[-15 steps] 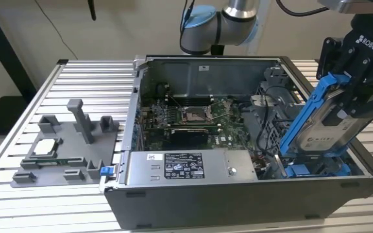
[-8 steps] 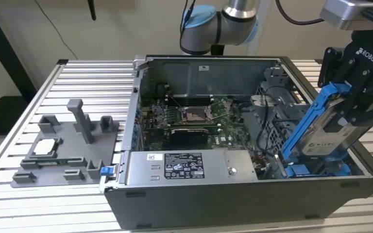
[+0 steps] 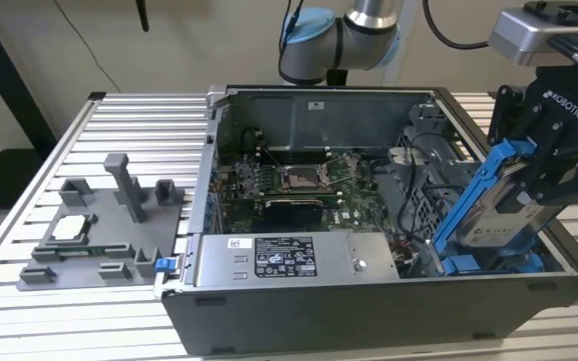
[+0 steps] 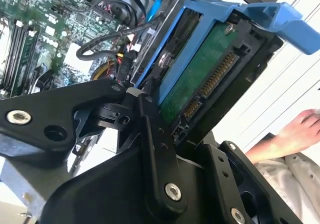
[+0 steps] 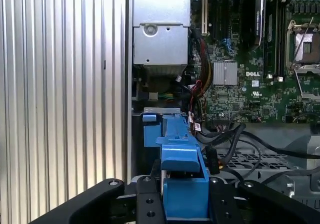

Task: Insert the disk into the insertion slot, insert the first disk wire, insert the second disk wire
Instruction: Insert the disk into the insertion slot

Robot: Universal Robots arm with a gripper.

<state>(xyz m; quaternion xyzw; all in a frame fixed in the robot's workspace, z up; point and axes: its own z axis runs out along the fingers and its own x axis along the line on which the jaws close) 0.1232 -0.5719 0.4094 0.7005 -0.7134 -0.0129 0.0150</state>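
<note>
Bright even light, soft shadows, washed-out highlights

i see a silver power-supply box [image 3: 289, 259], green motherboard [image 3: 354, 180] beside it, grey fixture [image 3: 98, 248] on slatted table [image 3: 8, 301], a person's hand [image 4: 302, 131]

The disk [image 3: 518, 214] is a flat silver-grey drive with a white label, clipped into a bright blue plastic frame [image 3: 475, 188]. It stands steeply tilted over the corner of the computer case [image 3: 369, 316] at the exterior view's right. Its lower end is down inside the case, and its upper end is clamped in the hand [image 3: 545, 184]. In the second wrist view its green underside and a row of connector pins show. The slot [image 3: 470, 265] is a grey sheet-metal bay with blue plastic parts along its floor, just under the disk's lower end. The disk is not yet lying flat in it.
</note>
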